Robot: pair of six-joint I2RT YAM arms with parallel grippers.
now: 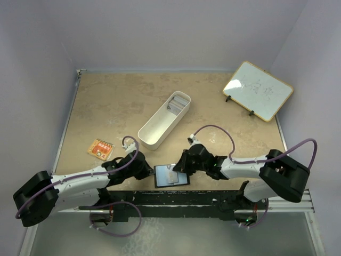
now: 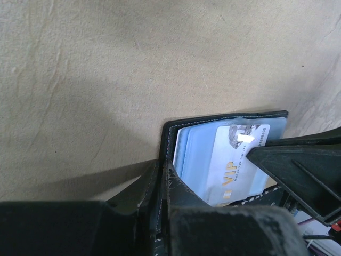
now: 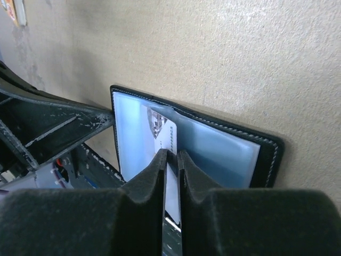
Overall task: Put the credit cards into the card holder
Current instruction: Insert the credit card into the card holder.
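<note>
One beige table (image 1: 106,101) carries everything. At its far right corner stands one whiteboard (image 1: 258,90), tilted on small feet. One long white tray (image 1: 154,130) lies diagonally in the middle, and a single stack of credit cards (image 1: 178,103) sits in its far end; I cannot count the cards in it.

There are two grippers, both low at the near edge, facing each other across one card holder (image 1: 160,178). The holder lies open on the table, blue-grey inside upward, nearer than the tray and apart from it.

The left gripper (image 2: 162,170) is clamped tight on the holder's left edge, pinning a black flap between its fingers. The right gripper (image 3: 171,157) comes in from the other side with its fingers only a sliver apart, and one credit card (image 2: 234,165), pale with gold "VIP" lettering, runs between them. I cannot tell whether they are pressing it. The card's far end lies near the far edge of the holder, and its near end lies near the holder's near edge.

The right gripper's fingers hide the card's near part in its own view, and its black body covers the card's right side in the left wrist view.

One small orange square (image 1: 100,149) lies flat to the left, well apart from the rest.
</note>
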